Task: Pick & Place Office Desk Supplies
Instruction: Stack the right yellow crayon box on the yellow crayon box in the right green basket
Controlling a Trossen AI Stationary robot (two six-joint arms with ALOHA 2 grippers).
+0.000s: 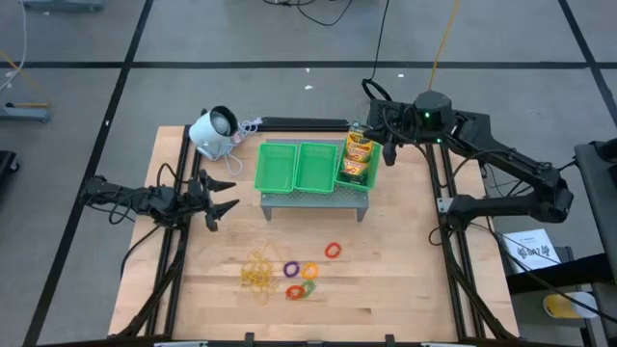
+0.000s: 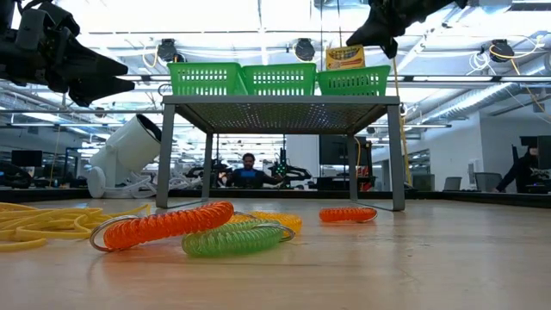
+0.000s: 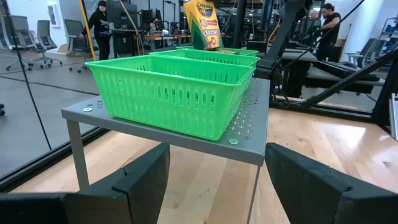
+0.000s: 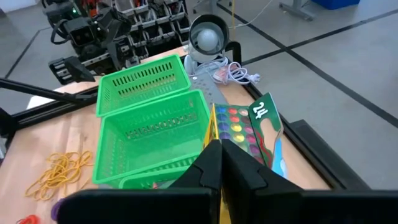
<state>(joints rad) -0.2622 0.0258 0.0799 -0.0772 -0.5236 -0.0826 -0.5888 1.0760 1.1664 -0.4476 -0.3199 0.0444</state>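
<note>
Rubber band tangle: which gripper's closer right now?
Left. The left gripper hangs open at the table's left edge, a short way from the rubber bands. The right gripper, shut, is over the tray's right compartment, farther off.

The pale wooden worktop point(image 1: 386, 270) carries a grey perforated metal stand point(image 1: 315, 200), a white round-headed device point(image 1: 213, 131), yellowish rubber bands point(image 1: 256, 273) and coloured coil rings point(image 1: 307, 273).

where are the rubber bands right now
In the high view the rubber bands lie on the table's near left part, just left of the purple ring, well in front of the green tray.
</note>
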